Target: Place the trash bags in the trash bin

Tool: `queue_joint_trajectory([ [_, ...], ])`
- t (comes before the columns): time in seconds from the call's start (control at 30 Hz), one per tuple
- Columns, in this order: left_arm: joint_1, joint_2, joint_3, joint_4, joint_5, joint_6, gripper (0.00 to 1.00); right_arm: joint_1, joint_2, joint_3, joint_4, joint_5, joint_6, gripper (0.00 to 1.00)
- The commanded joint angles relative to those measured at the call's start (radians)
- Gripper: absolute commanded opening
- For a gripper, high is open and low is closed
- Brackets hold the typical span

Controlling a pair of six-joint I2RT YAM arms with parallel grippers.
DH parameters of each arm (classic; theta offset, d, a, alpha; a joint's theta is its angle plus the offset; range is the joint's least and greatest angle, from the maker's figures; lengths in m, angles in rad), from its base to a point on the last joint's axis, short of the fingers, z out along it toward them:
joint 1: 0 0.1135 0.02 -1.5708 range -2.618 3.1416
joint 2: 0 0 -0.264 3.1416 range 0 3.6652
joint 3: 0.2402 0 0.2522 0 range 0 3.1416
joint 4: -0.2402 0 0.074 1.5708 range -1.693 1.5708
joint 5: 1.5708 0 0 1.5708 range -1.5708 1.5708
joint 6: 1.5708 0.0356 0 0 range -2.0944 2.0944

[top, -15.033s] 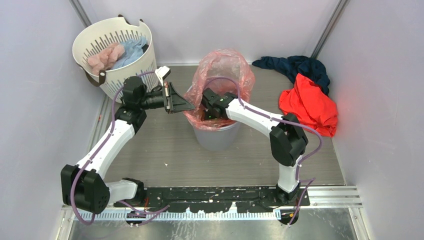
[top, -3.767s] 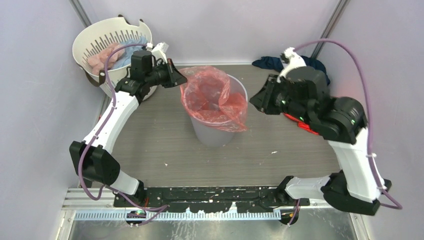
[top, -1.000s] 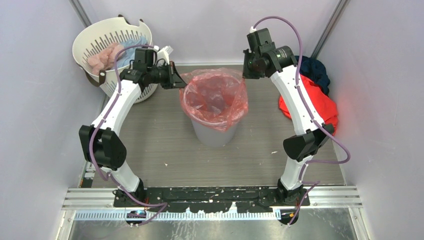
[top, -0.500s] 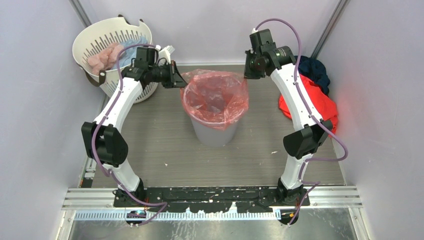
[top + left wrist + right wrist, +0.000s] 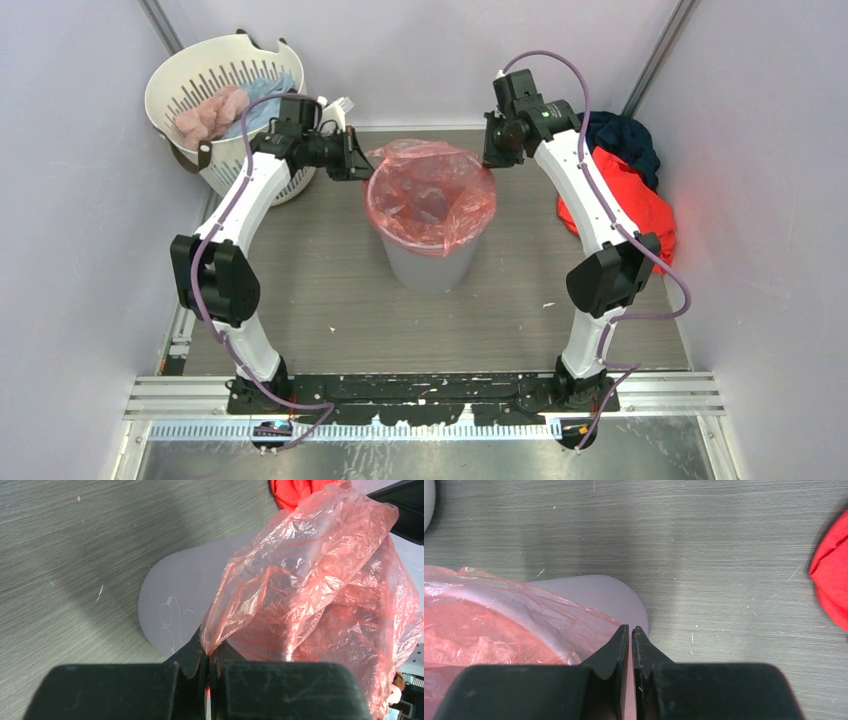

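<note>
Your left gripper (image 5: 358, 160) is clamped tight on the bag (image 5: 430, 195) at its 10 o'clock edge, near the basket (image 5: 190, 75). The bag sits in the bin (image 5: 430, 270) at mid-table, its mouth draped over the rim. Faint outline marks on the bin wall can't be read. Your right gripper (image 5: 490, 155) pinches the film at 2 o'clock, jaws almost together. A red cloth (image 5: 620, 205) lies at 3 o'clock.
</note>
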Motion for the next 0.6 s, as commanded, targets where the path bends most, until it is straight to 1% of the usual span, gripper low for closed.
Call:
queue_joint_trajectory([
  [0.0, -0.006, 0.011, 0.038, -0.005, 0.023, 0.017, 0.0, -0.003, -0.044, -0.035, 0.06, -0.018, -0.014, 0.12],
  [0.37, -0.019, 0.023, 0.034, -0.045, 0.034, 0.029, 0.0, -0.004, -0.129, -0.185, 0.102, -0.031, -0.005, 0.11],
  [0.57, -0.024, -0.023, -0.031, -0.047, 0.05, 0.031, 0.0, -0.004, -0.21, -0.279, 0.129, -0.031, 0.009, 0.1],
])
